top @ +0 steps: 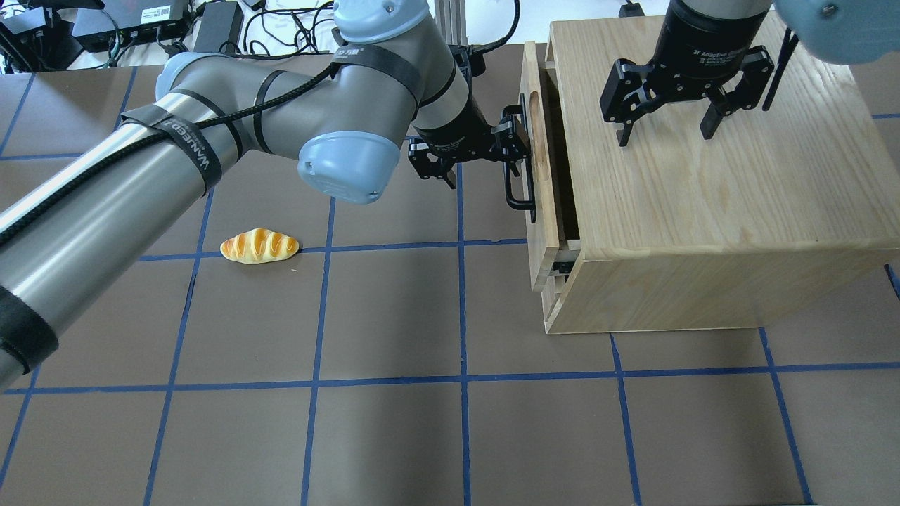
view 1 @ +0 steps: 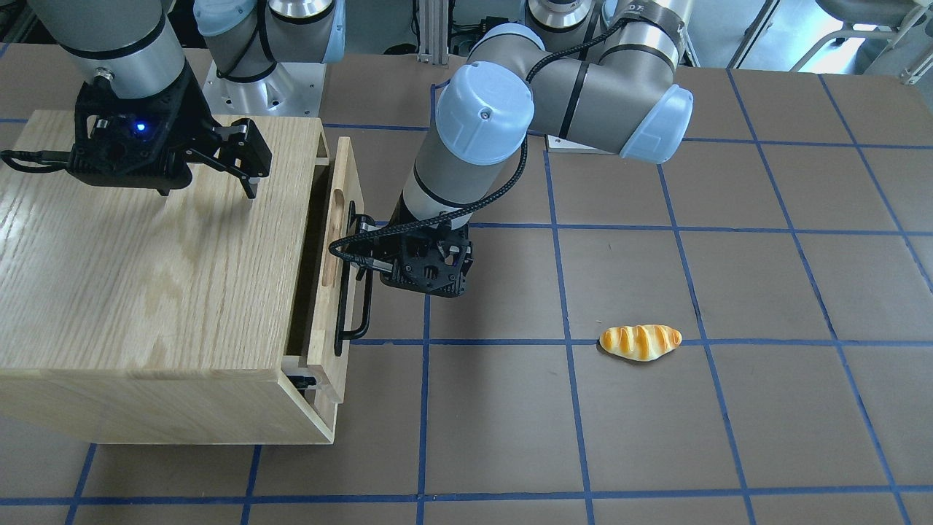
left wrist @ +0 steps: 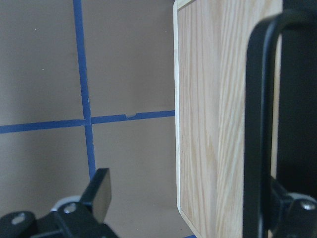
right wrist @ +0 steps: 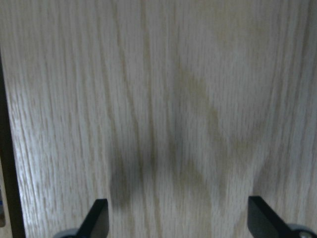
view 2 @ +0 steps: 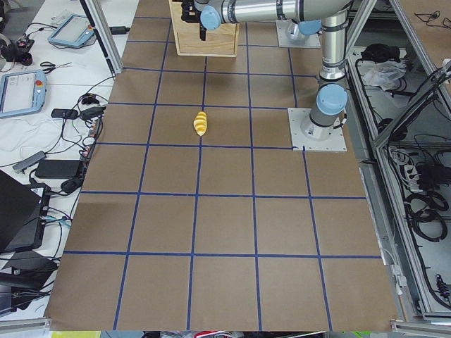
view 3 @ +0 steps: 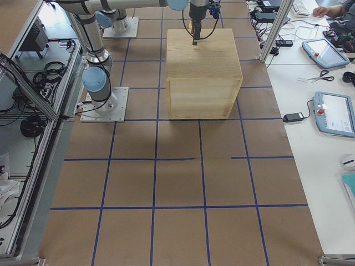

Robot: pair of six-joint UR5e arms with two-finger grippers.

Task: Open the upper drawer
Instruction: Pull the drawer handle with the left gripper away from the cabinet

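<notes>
The upper drawer (view 1: 337, 240) (top: 537, 169) of the light wooden cabinet (top: 703, 211) stands pulled out a little, with a dark gap behind its front panel (left wrist: 213, 124). My left gripper (view 1: 397, 266) (top: 485, 156) is open at the long black bar handle (view 1: 361, 299) (top: 520, 193). In the left wrist view the handle (left wrist: 257, 129) stands between the fingers, close to the right one, and the gripper (left wrist: 198, 208) does not clamp it. My right gripper (top: 665, 133) (view 1: 208, 186) (right wrist: 181, 220) is open and empty just above the cabinet top.
A toy bread roll (view 1: 640, 341) (top: 259, 246) lies on the brown table with blue tape lines, well away from the cabinet (view 1: 146, 277). The lower front panel (top: 555, 295) sits under the drawer. The left arm's elbow (top: 344, 161) hangs near the table's edge, on the side of its base.
</notes>
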